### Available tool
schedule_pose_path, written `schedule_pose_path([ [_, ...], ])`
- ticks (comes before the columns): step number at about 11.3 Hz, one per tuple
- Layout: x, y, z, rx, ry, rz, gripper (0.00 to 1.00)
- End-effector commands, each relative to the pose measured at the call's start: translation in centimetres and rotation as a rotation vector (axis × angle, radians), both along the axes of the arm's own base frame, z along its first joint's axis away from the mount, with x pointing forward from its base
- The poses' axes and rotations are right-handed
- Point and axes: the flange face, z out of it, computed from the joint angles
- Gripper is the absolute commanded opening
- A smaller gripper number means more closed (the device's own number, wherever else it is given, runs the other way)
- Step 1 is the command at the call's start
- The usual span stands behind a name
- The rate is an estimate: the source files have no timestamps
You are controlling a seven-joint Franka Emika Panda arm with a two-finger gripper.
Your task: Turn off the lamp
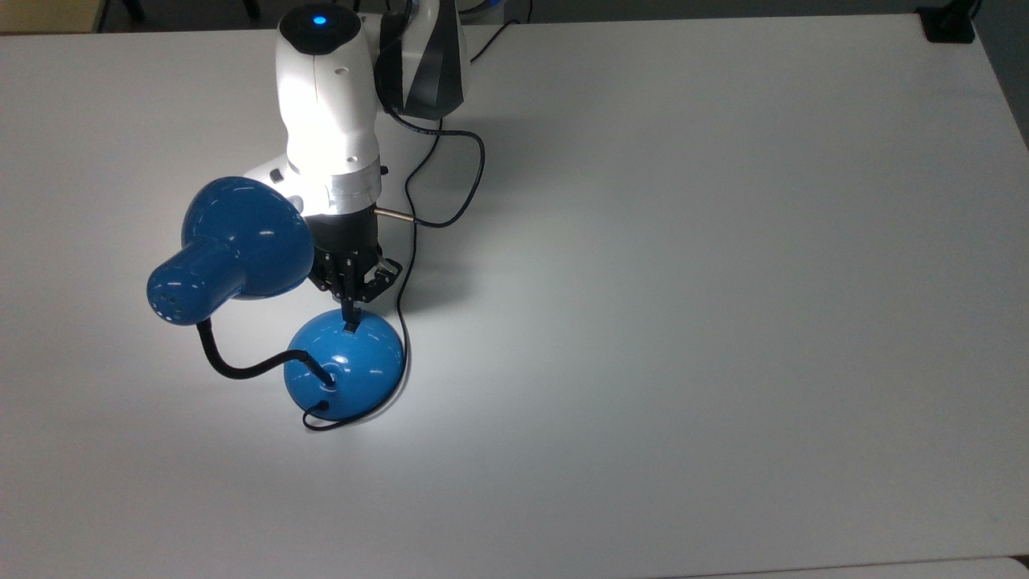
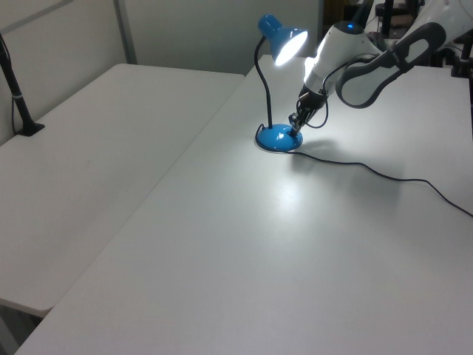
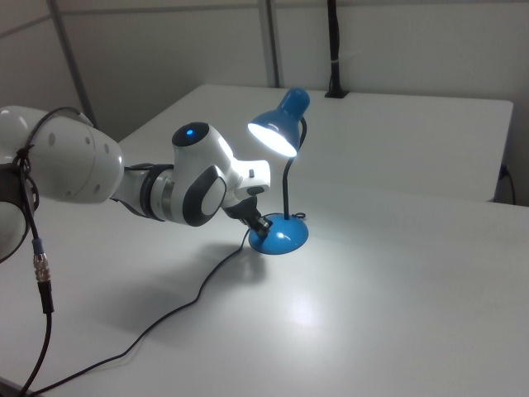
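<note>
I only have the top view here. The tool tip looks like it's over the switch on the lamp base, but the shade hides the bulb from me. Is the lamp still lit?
Observer: Yes. In the right view the underside of the shade glows bright white.
Operator: Is the tool actually down on the base, or hanging above it?
Observer: In the left view the tool tip meets the upper side of the base; no gap shows.
Operator: Does the shade crowd the arm?
Observer: In the left view the shade sits well above the tool, level with the arm's white wrist link.
</note>
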Motion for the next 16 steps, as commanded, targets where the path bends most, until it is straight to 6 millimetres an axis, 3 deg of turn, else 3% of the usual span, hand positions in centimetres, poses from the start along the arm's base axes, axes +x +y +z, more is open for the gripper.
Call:
schedule_pose_path([
  [1, -0.1, -0.1, -2.0, -0.011, 0.018, 0.010, 0.00],
  [3, -0.7, -0.1, -2.7, -0.011, 0.053, 0.005, 0.00],
  [5, -0.9, -0.1, -1.3, -0.014, 0.075, -0.005, 0.01],
  [7, -1.8, 1.2, 2.7, -0.037, 0.139, 0.001, 0.03],
  [12, -6.1, 11.4, 12.9, -0.142, 0.402, 0.179, 0.03],
  [14, -8.7, 13.9, 17.0, -0.172, 0.428, 0.269, 0.03],
  [16, -10.4, 14.4, 21.2, -0.172, 0.465, 0.324, 0.05],
])
